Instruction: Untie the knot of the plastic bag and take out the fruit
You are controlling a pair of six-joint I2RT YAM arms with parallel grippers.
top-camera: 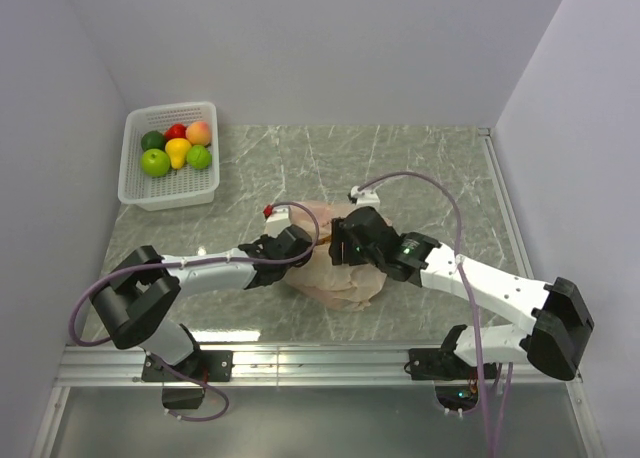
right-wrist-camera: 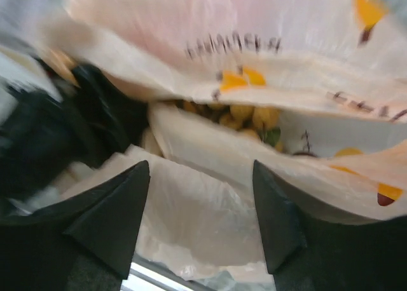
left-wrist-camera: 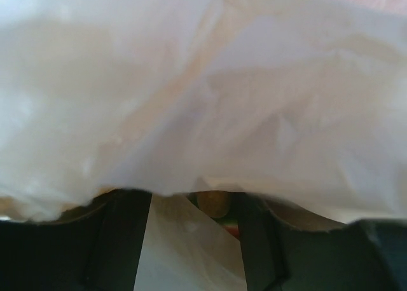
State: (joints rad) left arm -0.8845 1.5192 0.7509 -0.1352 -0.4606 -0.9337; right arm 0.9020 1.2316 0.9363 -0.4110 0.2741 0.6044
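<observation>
Fingers [right-wrist-camera: 121, 221] apart on left gripper [left-wrist-camera: 191, 240] and right gripper [right-wrist-camera: 200, 221]; plastic bag [top-camera: 345, 283] slumped, mouth facing right gripper.

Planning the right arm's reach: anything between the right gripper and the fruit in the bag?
Yes, plastic. A lower fold of the plastic bag lies right in front of the open right gripper, and an upper flap overhangs. The tan fruit cluster shows only through the slit between them.

Crumpled peach plastic bag [top-camera: 336, 283] gapes, tan fruit [right-wrist-camera: 252, 118] inside.
</observation>
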